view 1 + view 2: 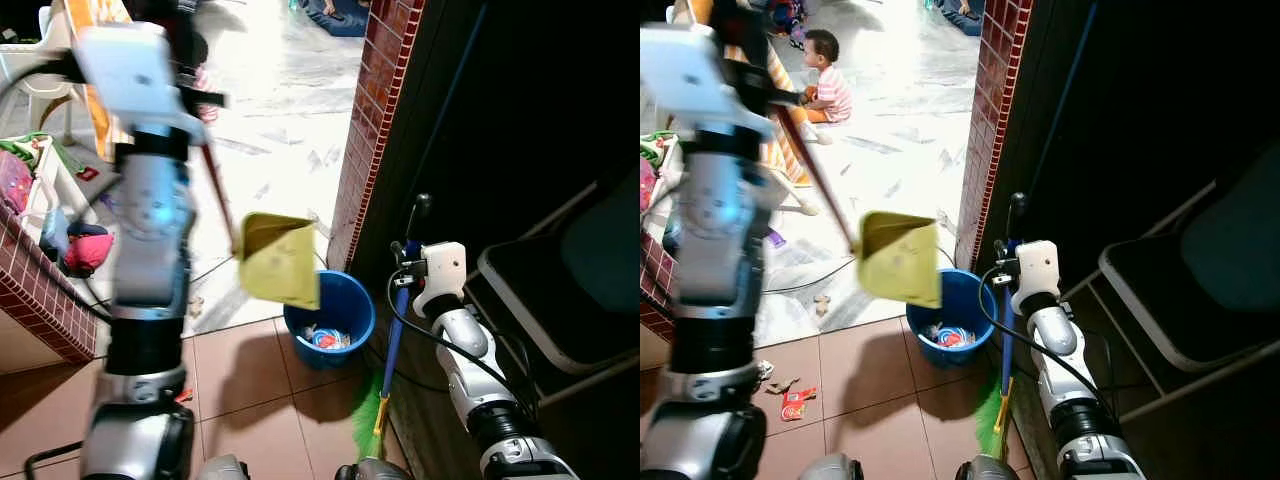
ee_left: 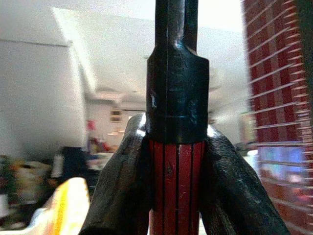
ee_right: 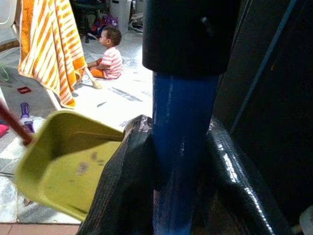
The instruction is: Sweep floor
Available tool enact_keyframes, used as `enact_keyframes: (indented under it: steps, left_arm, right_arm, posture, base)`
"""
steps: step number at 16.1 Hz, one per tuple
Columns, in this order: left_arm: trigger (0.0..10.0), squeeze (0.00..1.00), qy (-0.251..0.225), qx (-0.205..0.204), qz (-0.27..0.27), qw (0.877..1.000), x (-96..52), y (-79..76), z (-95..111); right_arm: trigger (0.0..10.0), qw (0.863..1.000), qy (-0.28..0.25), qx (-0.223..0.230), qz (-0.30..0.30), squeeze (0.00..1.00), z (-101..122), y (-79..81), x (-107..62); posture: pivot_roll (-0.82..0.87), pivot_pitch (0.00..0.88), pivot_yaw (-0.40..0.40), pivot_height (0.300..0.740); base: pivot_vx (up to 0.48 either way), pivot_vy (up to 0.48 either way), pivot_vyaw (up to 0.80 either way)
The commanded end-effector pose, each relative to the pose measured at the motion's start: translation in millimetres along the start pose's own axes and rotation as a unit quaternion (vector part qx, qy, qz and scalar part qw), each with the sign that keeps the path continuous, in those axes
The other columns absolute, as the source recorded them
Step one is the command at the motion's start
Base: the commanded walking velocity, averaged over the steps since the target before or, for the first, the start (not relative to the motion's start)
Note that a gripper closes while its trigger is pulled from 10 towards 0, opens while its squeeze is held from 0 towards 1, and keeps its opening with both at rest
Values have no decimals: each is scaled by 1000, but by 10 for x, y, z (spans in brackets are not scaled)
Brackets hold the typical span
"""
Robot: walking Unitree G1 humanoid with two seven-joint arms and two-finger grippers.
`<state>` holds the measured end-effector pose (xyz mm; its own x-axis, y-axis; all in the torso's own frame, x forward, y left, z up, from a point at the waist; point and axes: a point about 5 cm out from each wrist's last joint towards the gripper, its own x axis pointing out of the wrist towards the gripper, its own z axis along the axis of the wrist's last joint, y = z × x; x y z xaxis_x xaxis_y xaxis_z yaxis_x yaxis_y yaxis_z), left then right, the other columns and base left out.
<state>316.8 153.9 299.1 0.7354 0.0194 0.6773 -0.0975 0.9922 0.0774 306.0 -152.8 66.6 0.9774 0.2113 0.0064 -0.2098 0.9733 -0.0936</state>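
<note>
left tool (image 2: 176,196) holds yellow dustpan (image 1: 278,262) over blue bin (image 1: 345,305).

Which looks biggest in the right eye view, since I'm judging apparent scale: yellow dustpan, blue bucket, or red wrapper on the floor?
1. yellow dustpan, raised nearer the camera, so its lead may be only apparent.
2. blue bucket, partly covered by it.
3. red wrapper, clearly smallest.

Head stereo pair downward; wrist cameras close along clamped handles.

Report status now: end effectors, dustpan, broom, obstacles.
Left end effector shut on dustpan handle, pan raised over blue bucket. Right end effector shut on broom. Litter on floor; child ahead.
</note>
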Motion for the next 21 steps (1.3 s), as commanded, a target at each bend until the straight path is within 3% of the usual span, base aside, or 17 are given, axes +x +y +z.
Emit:
enact_keyframes:
  steps: [1,2,3,7,11,12,13,16,18,21]
  left_arm:
    - [10000,0,-44,30,18,998,63,81,187]
    - [10000,0,-18,72,26,997,-9,172,53]
    - [10000,0,30,105,56,992,-160,324,-183]
    - [10000,0,146,104,89,980,-623,420,-681]
    - [10000,0,146,104,89,980,-623,420,-681]
    - [10000,0,260,119,64,956,-1234,368,-1070]
    - [10000,0,270,137,39,952,-1360,348,-1122]
    - [10000,0,368,115,36,922,-1760,286,-1376]
    - [10000,0,374,76,42,923,-1877,207,-1388]
    - [10000,0,351,37,48,935,-1880,122,-1358]
  right_arm:
    - [10000,1000,-13,-10,7,0,64,-6,45]
    - [10000,1000,-13,-7,9,0,59,-1,42]
    - [10000,999,9,24,41,0,3,68,38]
    - [10000,997,9,15,70,0,-4,221,29]
    - [10000,997,9,15,70,0,-4,221,29]
    - [10000,997,-2,26,69,0,32,265,66]
    - [10000,997,2,32,66,0,25,266,74]
    - [10000,996,-4,69,60,0,78,234,118]
    - [10000,995,-12,68,74,0,122,249,140]
    - [10000,995,-10,79,67,0,139,238,180]
  posture:
    - [2,0,-70,740]
    - [3,0,-68,740]
    - [5,0,-67,740]
    - [8,0,-67,740]
    - [8,0,-67,740]
    - [1,0,-53,740]
    - [1,0,-48,740]
    - [2,0,-45,740]
    - [1,0,-48,740]
    - [10,0,-59,740]
  base:
    - [0,0,0]
    - [0,0,0]
    - [0,0,0]
    - [0,0,0]
    - [0,0,0]
    - [0,0,0]
    - [0,0,0]
    - [0,0,0]
    - [0,0,631]
    - [0,0,800]
